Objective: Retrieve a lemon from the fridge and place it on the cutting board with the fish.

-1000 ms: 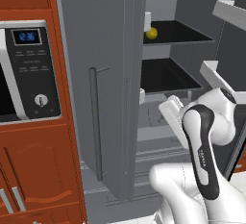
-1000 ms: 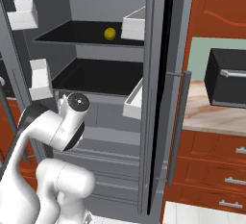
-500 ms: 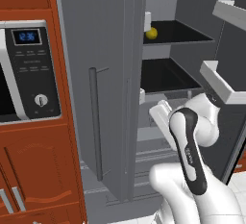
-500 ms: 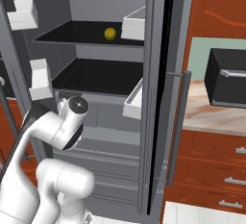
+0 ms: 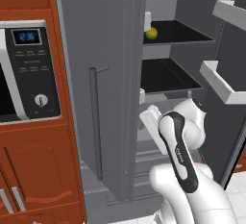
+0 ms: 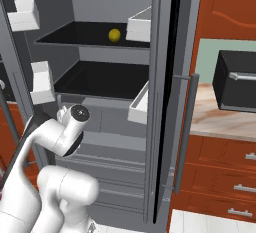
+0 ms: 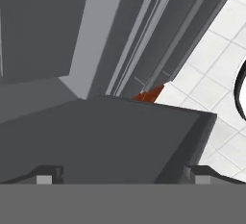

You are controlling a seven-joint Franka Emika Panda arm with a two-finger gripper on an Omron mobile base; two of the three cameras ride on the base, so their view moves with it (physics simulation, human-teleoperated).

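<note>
The grey fridge point(image 5: 96, 50) stands with both doors open. A small yellow lemon point(image 5: 151, 33) lies on its upper black shelf point(image 6: 80, 36), also seen as the lemon point(image 6: 114, 35) from the right. My white arm point(image 5: 180, 146) bends low in front of the lower drawers point(image 6: 115, 127), well below the lemon. In the hand view my gripper point(image 7: 122, 176) is open, its fingertips point(image 7: 45, 175) wide apart with nothing between them, facing grey fridge panels and white floor tiles. The cutting board and the fish are out of view.
White door bins point(image 5: 226, 81) jut from the right door, and others point(image 6: 142, 24) hang beside the shelves. A microwave point(image 5: 29, 69) sits in red-brown cabinets to the left. A black toaster oven point(image 6: 237, 82) stands on the counter point(image 6: 220, 122) to the right.
My forearm has swung left and slightly lower toward the fridge's lower section. The gripper stays open and the lemon has not moved.
</note>
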